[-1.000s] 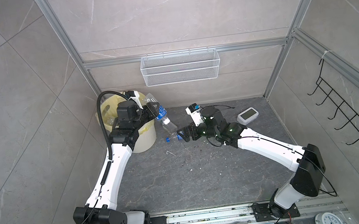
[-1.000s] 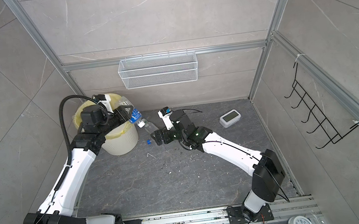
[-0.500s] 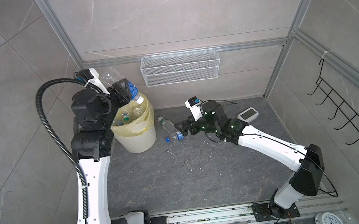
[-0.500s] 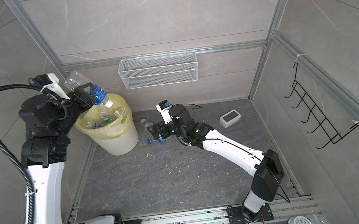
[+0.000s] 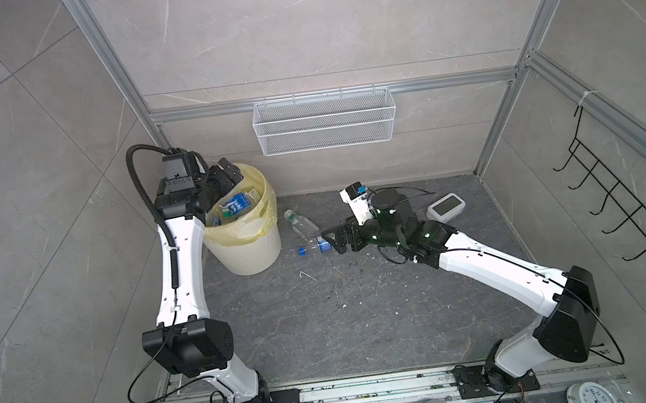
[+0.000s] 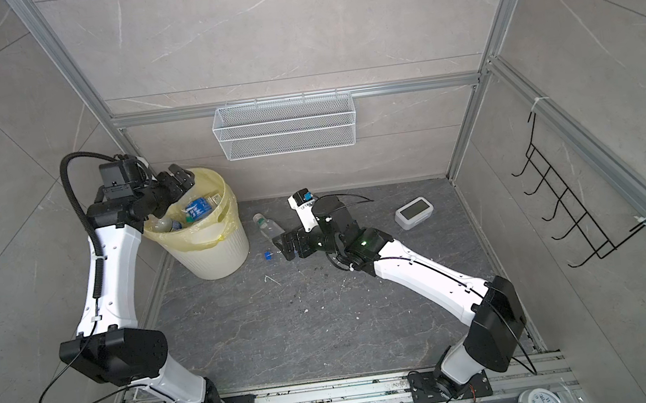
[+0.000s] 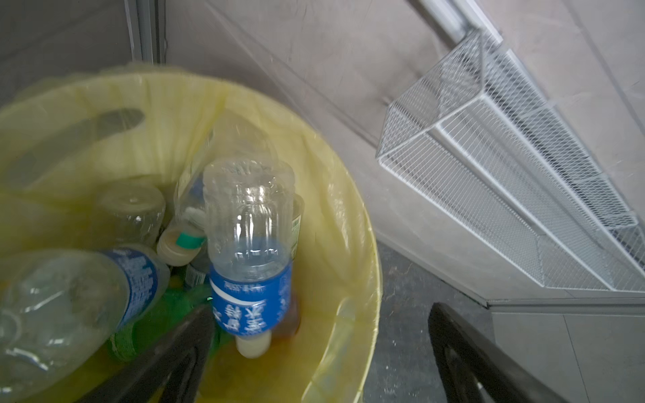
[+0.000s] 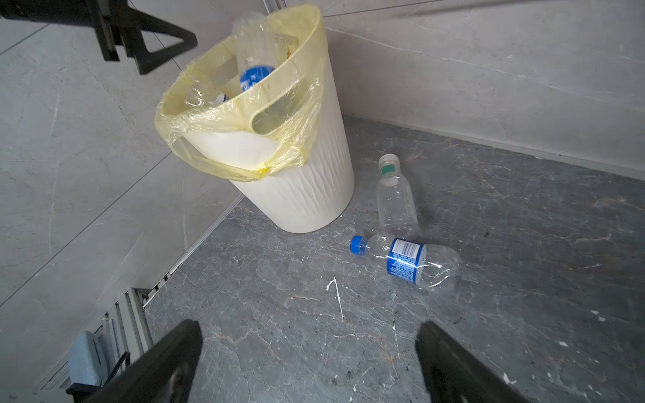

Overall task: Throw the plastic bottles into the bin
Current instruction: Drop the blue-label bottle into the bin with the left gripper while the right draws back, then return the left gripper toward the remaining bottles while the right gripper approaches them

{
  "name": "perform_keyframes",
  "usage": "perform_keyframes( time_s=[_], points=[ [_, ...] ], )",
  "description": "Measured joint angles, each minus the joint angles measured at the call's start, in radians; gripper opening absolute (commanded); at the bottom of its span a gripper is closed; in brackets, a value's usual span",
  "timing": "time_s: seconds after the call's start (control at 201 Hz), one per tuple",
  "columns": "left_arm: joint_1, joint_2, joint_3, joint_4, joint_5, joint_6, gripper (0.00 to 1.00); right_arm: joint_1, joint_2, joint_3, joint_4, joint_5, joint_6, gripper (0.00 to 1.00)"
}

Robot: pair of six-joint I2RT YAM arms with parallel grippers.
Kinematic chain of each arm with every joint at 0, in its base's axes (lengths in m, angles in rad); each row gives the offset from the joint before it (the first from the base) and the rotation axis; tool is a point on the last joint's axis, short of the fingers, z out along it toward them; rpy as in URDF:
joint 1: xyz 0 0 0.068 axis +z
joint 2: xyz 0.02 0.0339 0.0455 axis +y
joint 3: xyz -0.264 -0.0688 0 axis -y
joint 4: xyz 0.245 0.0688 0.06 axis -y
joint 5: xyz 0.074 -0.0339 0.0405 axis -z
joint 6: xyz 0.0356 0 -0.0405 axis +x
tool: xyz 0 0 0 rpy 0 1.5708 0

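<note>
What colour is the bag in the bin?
Pale, see-through yellow. The bag lining the bin shows best in the left wrist view.

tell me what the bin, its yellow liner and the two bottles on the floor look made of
Bin: looks like matte cream plastic, with moulded ribs. Liner: thin translucent yellow plastic film, crinkled and shiny. Blue-label bottle and green-band bottle: clear glossy plastic, probably thin; the floor shows through.
</note>
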Motion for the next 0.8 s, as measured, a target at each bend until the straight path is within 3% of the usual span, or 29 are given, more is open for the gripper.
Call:
perform_keyframes(
  time_s=[0.388,0.796],
  points=[
    [-0.082,-0.294,-0.087,0.055,0.042,0.003,1.0,0.0,0.0,-0.018,0.014,-0.008,0.03,0.99],
    [-0.44,-0.314,-0.452,0.212,-0.001,0.107,1.0,-0.026,0.013,-0.045,-0.003,0.087,0.126,0.99]
  ],
)
